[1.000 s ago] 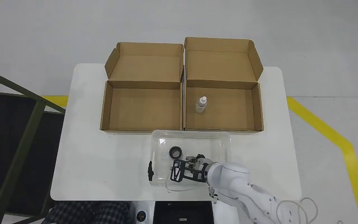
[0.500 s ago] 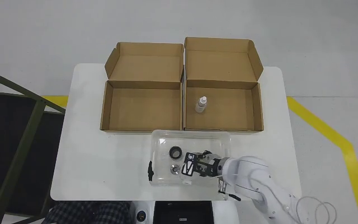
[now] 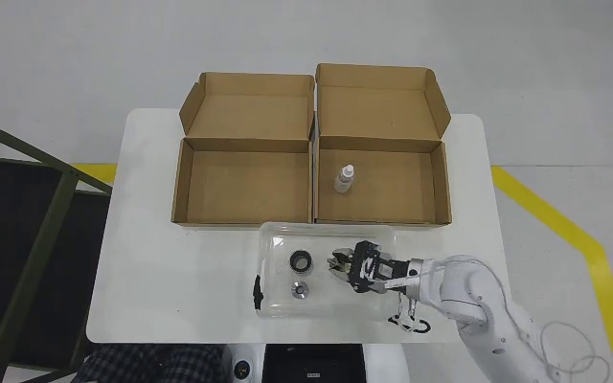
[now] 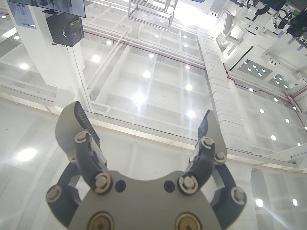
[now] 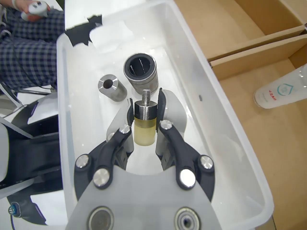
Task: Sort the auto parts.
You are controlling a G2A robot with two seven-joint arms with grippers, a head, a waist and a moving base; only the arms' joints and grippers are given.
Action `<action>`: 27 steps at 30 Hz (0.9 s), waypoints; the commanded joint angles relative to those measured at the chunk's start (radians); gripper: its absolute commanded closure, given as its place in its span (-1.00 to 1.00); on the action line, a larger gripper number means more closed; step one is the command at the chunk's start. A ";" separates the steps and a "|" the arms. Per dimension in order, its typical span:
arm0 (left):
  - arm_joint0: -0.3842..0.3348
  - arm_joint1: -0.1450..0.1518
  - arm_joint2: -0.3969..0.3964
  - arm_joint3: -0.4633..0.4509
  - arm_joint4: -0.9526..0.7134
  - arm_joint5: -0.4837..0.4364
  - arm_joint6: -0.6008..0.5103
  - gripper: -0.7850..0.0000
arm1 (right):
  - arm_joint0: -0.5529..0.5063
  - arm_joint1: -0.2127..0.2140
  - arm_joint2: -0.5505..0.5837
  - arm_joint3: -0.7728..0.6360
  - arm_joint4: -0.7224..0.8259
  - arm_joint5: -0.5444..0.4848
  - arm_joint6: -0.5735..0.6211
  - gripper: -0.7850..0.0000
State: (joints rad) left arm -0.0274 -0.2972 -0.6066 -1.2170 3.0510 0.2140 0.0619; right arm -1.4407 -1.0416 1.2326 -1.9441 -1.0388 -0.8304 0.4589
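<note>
Clamping the threaded stud (image 5: 144,114) by its smooth collar above the bin (image 5: 189,56), the right claw (image 5: 145,104) may lose it.

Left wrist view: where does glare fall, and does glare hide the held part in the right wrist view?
Left wrist view: ceiling lamps flare brightly beyond the open left gripper. Right wrist view: faint highlights on the clear bin; the threaded part in the right gripper shows plainly.

White arm (image 3: 467,292) with grey right gripper (image 5: 145,102), black fingers (image 5: 163,104), silver screws (image 5: 187,177).
</note>
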 commanded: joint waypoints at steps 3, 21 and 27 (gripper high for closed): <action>0.000 0.000 0.000 0.000 0.000 0.000 0.000 -1.00 | -0.005 0.002 0.047 0.089 0.137 -0.104 -0.204 1.00; 0.000 0.000 0.000 0.000 0.000 0.000 0.000 -1.00 | -0.050 -0.001 0.149 0.133 0.295 -0.146 -0.518 1.00; 0.000 0.000 0.000 0.000 0.000 0.000 0.000 -1.00 | -0.063 0.005 0.201 0.084 0.341 -0.131 -0.510 1.00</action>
State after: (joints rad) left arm -0.0274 -0.2972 -0.6066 -1.2170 3.0510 0.2140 0.0619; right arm -1.5016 -1.0383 1.4229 -1.8484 -0.7051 -0.9625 -0.0579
